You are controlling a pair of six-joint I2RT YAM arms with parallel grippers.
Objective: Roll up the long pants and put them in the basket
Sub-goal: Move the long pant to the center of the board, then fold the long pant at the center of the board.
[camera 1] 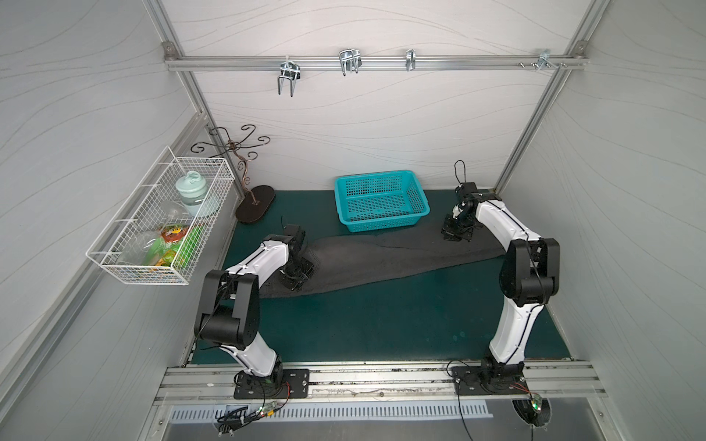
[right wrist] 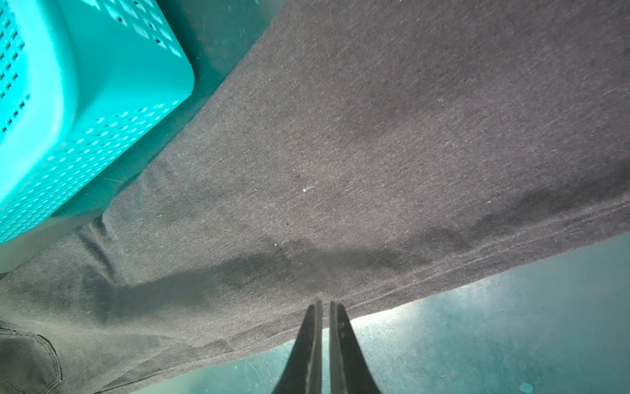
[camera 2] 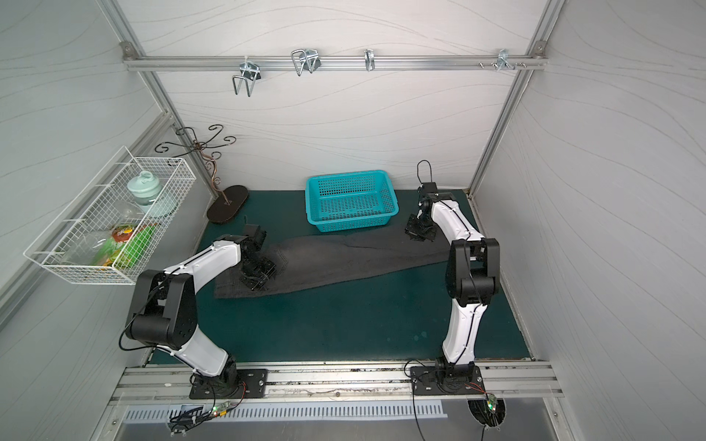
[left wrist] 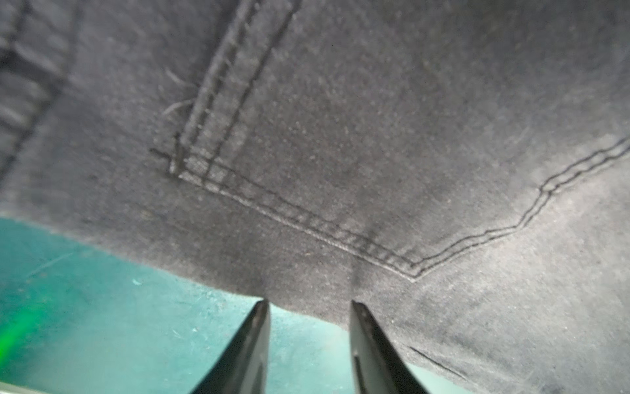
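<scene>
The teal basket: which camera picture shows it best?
Both top views show it best: the whole teal basket sits in frame, rim and perforated walls clear, beyond the long pants. The right wrist view catches only one corner; the left wrist view shows none of it, only pants fabric.

left fingers (left wrist: 245, 351) apart, right fingers (right wrist: 306, 348) nearly together

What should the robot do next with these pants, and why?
Probably close the left gripper on the pants: its jaws stand apart right at the cloth's edge, the pants lie flat and unrolled, and the right gripper is nearly shut at the other end.
</scene>
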